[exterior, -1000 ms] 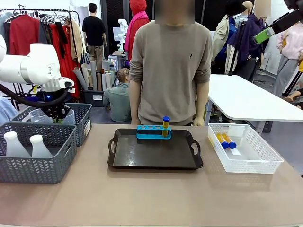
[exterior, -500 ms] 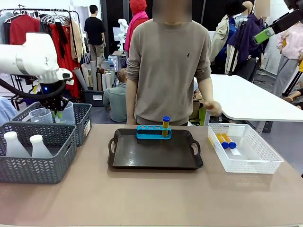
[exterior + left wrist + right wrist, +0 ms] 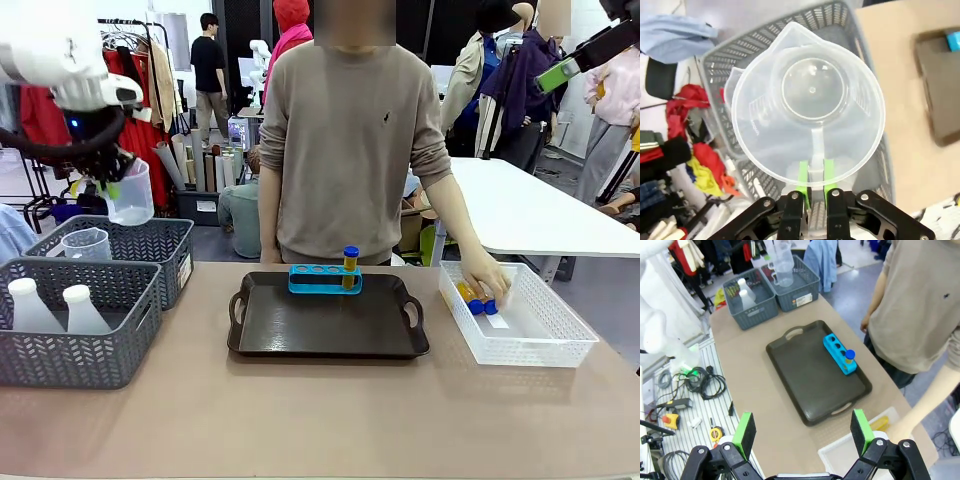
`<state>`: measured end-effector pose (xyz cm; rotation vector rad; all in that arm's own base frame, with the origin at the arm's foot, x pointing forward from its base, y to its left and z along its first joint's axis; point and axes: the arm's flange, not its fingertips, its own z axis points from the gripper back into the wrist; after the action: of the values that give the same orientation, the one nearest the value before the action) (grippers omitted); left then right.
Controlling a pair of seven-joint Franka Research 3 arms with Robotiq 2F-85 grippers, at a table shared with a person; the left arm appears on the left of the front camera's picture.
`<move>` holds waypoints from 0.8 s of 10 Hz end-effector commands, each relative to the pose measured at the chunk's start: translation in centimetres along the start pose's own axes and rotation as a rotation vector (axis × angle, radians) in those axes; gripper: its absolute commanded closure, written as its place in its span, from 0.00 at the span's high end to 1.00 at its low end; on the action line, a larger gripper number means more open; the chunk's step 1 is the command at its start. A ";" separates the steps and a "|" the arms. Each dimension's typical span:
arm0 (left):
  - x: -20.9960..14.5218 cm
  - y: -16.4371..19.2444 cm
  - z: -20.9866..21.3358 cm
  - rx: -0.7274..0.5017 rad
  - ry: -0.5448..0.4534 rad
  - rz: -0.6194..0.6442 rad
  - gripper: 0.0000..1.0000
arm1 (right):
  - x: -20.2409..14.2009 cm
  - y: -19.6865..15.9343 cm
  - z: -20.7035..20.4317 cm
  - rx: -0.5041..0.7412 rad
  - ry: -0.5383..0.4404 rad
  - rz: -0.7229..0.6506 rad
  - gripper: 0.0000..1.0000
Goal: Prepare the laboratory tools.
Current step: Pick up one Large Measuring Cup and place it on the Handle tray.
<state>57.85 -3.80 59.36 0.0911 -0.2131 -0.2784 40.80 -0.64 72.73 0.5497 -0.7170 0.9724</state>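
Beaker [image 3: 131,195], handle pinched in our left jaws, hangs over a grey basket [image 3: 165,250]. Our right jaws gape wide, facing the tray [image 3: 810,375].

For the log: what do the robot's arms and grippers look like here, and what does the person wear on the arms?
Left arm: white rounded shell, blue light at the wrist, black cable looping beside it. Left gripper and right gripper: black, angular, two fingers with bright green pads. Person: taupe sweater sleeves.
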 end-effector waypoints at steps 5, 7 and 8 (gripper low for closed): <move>-6.5 -4.0 15.0 -0.105 0.024 -0.376 0.00 | 0.2 0.2 0.0 0.003 -0.005 -0.002 1.00; -8.9 -4.9 20.0 -0.119 0.026 -0.492 0.00 | 0.2 0.2 0.0 0.003 -0.005 -0.002 1.00; -10.0 -5.2 22.3 -0.097 0.000 -0.519 0.00 | 0.2 0.2 0.0 0.003 -0.005 -0.002 1.00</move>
<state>42.50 -7.91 76.72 0.0375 -0.1525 -0.7655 40.81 -0.63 72.71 0.5497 -0.7164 0.9723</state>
